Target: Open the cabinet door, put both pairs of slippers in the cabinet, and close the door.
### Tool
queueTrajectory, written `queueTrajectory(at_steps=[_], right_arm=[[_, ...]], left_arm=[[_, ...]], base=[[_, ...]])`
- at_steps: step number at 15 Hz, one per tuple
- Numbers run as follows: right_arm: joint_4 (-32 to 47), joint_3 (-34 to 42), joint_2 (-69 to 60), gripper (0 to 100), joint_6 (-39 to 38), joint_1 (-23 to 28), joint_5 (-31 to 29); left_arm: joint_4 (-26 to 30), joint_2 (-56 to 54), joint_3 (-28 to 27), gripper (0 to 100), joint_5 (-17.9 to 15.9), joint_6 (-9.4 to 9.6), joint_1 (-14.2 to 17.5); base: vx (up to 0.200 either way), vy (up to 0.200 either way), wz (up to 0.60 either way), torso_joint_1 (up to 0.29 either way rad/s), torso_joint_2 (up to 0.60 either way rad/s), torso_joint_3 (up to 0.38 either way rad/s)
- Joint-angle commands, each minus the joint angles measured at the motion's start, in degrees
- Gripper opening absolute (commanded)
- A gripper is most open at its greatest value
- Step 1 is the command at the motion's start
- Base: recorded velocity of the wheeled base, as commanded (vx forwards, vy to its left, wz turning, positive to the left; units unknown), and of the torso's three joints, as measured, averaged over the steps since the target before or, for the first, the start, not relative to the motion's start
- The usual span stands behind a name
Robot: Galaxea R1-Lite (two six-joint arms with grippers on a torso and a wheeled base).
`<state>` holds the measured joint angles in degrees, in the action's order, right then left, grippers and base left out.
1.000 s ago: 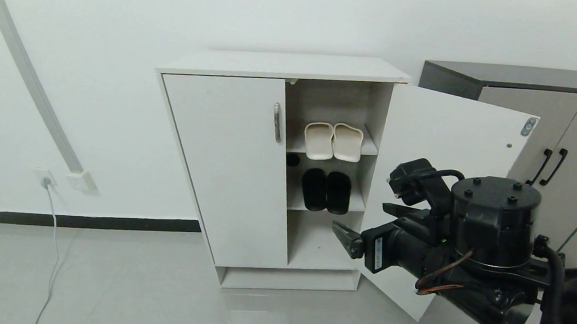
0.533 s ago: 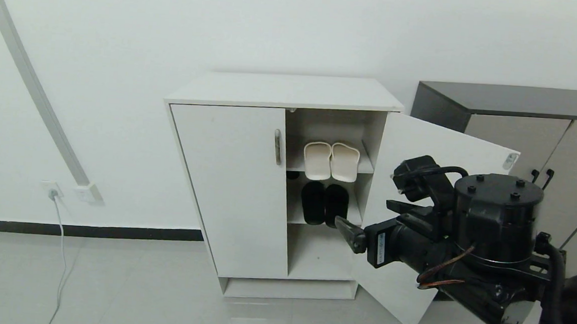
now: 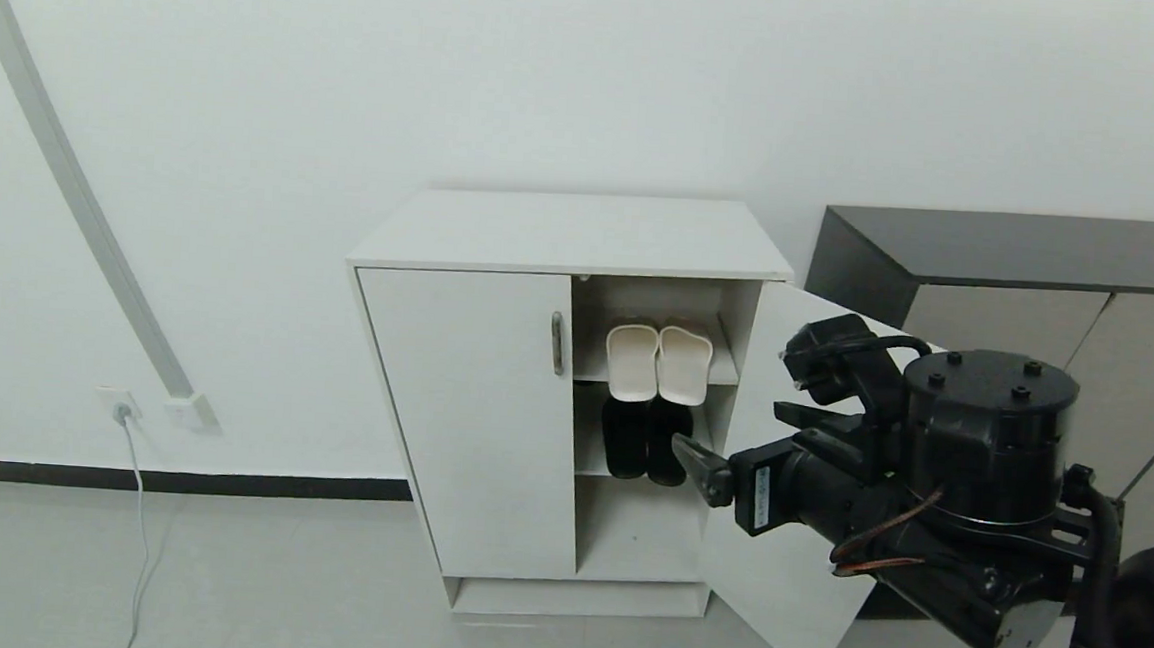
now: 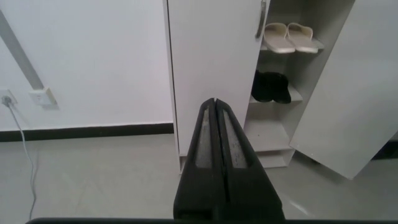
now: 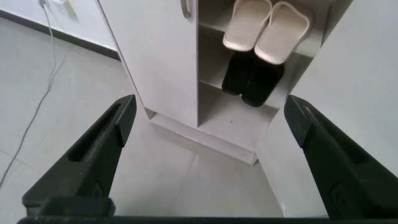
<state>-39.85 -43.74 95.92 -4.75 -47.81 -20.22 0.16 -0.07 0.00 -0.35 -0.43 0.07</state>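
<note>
The white cabinet (image 3: 563,233) stands against the wall with its left door (image 3: 471,418) shut and its right door (image 3: 783,567) swung open. A pair of white slippers (image 3: 658,361) lies on the upper shelf, and a pair of black slippers (image 3: 642,438) on the shelf below. My right gripper (image 3: 731,434) hangs open and empty in front of the open door, apart from the cabinet. From the right wrist, the gripper (image 5: 210,106) faces the white slippers (image 5: 266,25) and black slippers (image 5: 252,74). My left gripper (image 4: 214,106) is shut and empty, well back from the cabinet.
A grey cabinet (image 3: 1022,261) stands just right of the open door. A wall socket with a hanging cable (image 3: 116,406) and a slanted conduit (image 3: 65,173) are on the wall to the left. Bare grey floor (image 3: 221,583) lies before the cabinet.
The head camera has moved: the cabinet now sits lower and smaller in the picture. The slippers stay on their shelves, the right door stays open, and the right gripper keeps open.
</note>
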Motion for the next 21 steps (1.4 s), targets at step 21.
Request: queueTrajectory(at_steps=[21], right_arm=[[-2.8, 0.7, 1.8, 100, 1.2, 1.1, 1.2]], left_arm=[[0.0, 0.1, 0.0, 0, -0.1, 0.16, 0.0]], base=[[0.0, 0.0, -0.17, 0.118, -0.27, -0.158]])
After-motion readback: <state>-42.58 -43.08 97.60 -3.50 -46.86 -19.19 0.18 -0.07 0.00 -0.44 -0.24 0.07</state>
